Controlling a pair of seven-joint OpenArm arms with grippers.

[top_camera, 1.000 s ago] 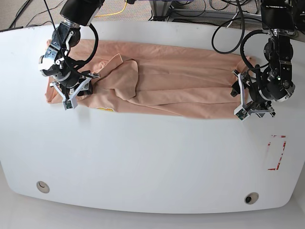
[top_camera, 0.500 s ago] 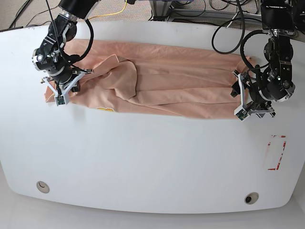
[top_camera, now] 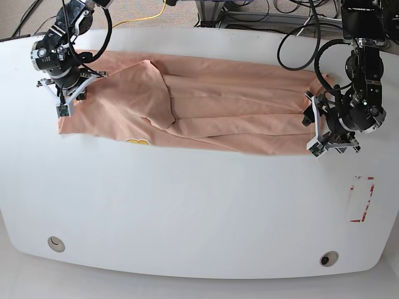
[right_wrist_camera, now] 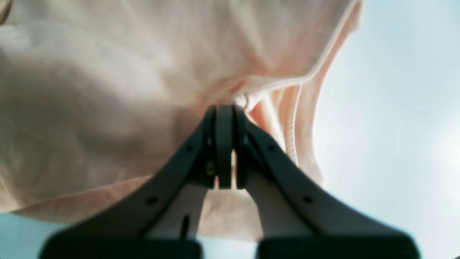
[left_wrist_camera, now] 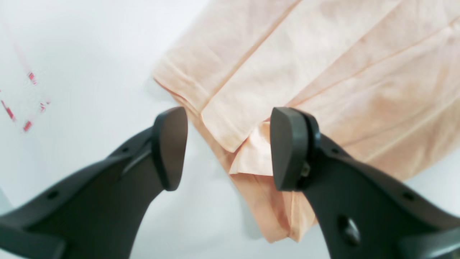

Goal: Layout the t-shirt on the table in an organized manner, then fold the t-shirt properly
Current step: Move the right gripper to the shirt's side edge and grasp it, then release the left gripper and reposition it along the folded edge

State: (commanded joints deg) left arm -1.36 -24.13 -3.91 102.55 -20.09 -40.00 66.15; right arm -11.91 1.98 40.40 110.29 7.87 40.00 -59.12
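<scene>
The t-shirt point(top_camera: 212, 109) lies on the table point(top_camera: 187, 212) in the upper half of the base view, spread as a long band from the upper left to the right of the middle. It is partly folded over itself, with several long creases, and a loose flap stands near its left part. A small yellow print point(top_camera: 138, 142) shows at its lower edge, left of the middle.

The right end effector point(top_camera: 64, 96) is at the upper left of the base view, over the left end of the t-shirt. In the right wrist view its jaws are pressed together and pinch a bunch of the fabric point(right_wrist_camera: 230, 97) near a hem, and the cloth hangs in folds around the tips.

The left end effector point(top_camera: 316, 131) is at the right of the base view, at the right end of the t-shirt. In the left wrist view its fingers point(left_wrist_camera: 170, 144) stand wide apart. Between them lies a corner of the t-shirt point(left_wrist_camera: 244, 144) with layered edges, flat on the table. One finger is over the fabric, the other over the bare table.

A red-outlined mark point(top_camera: 361, 199) is on the table at the lower right, apart from the t-shirt.
</scene>
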